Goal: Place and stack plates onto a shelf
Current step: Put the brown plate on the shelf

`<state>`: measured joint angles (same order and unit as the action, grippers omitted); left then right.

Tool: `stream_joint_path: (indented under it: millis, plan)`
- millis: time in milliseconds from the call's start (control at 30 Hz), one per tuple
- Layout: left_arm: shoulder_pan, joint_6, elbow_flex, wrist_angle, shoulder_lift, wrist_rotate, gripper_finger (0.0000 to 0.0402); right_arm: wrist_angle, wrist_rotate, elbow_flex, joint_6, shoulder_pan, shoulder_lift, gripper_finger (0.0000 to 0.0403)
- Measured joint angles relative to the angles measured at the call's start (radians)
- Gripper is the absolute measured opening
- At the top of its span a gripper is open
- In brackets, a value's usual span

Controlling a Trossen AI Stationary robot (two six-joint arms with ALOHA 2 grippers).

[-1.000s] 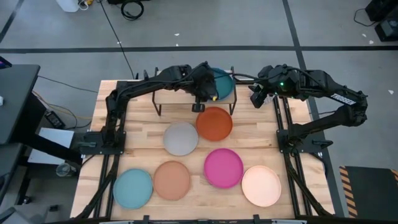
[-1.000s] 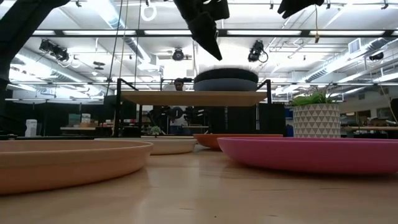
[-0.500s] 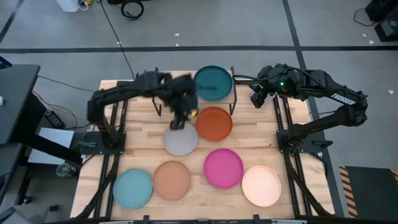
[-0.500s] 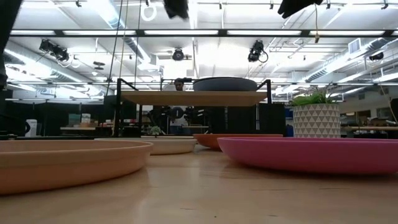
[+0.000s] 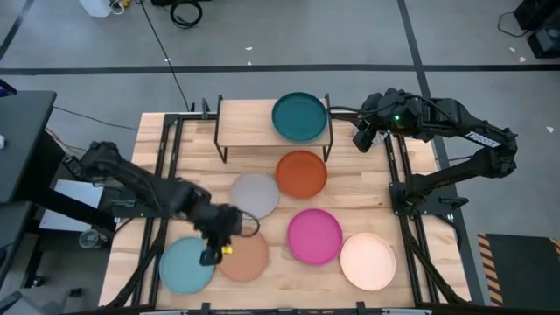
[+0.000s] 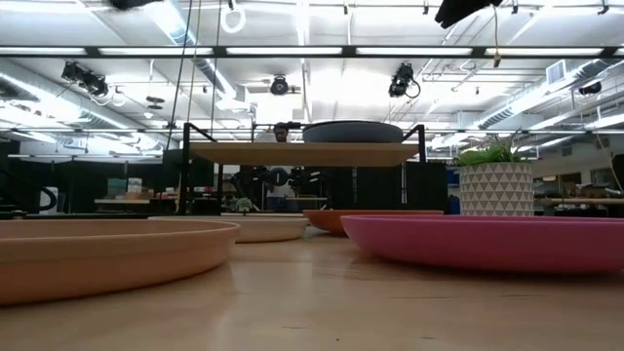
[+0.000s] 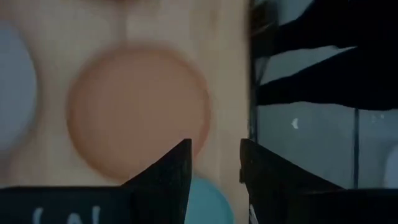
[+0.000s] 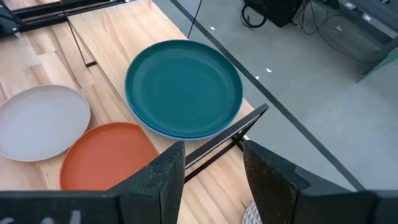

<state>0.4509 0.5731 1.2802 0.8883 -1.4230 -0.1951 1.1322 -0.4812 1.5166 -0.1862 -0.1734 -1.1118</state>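
The shelf point(image 5: 254, 122) stands at the table's far edge. On its right half the dark teal plate point(image 5: 300, 116) lies on a blue plate whose rim point(image 8: 155, 129) shows beneath it. The orange point(image 5: 302, 173), grey point(image 5: 255, 194), magenta point(image 5: 315, 235), cream point(image 5: 367, 261), tan point(image 5: 245, 258) and light blue-green point(image 5: 184, 265) plates lie flat on the table. My left gripper point(image 5: 210, 254) point(image 7: 214, 155) hovers open above the gap between the tan plate point(image 7: 137, 112) and the light blue-green one. My right gripper point(image 5: 360, 140) point(image 8: 214, 162) waits open beside the shelf's right end.
The shelf's left half point(image 5: 241, 122) is bare wood. A potted plant in a white patterned pot point(image 6: 497, 185) stands on the table, right of the shelf. The arms' black frames run along the table's left edge point(image 5: 162, 201) and right edge point(image 5: 407, 210).
My left gripper left the teal plate's rim on the shelf and swept toward the table's near left, passing over the grey plate, ending above the tan and light blue-green plates. The teal plate dropped flat onto the blue one. My right arm kept still.
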Motion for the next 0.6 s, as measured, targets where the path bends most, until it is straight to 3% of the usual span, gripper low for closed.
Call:
stream_joint_path:
  millis: [167, 333, 600]
  plan:
    - [0.077, 0.313, -0.219, -0.113, -0.012, 0.048, 0.0142, -0.020, 0.003, 0.000, 0.003, 0.000, 0.000, 0.0170]
    - [0.086, 0.567, -0.400, -0.264, -0.007, 0.081, 0.0142, -0.045, 0.010, 0.000, 0.003, 0.000, 0.000, 0.0170]
    - [0.078, 0.846, -0.529, -0.338, -0.008, 0.238, 0.0142, -0.047, 0.024, 0.000, 0.004, 0.000, 0.000, 0.0170]
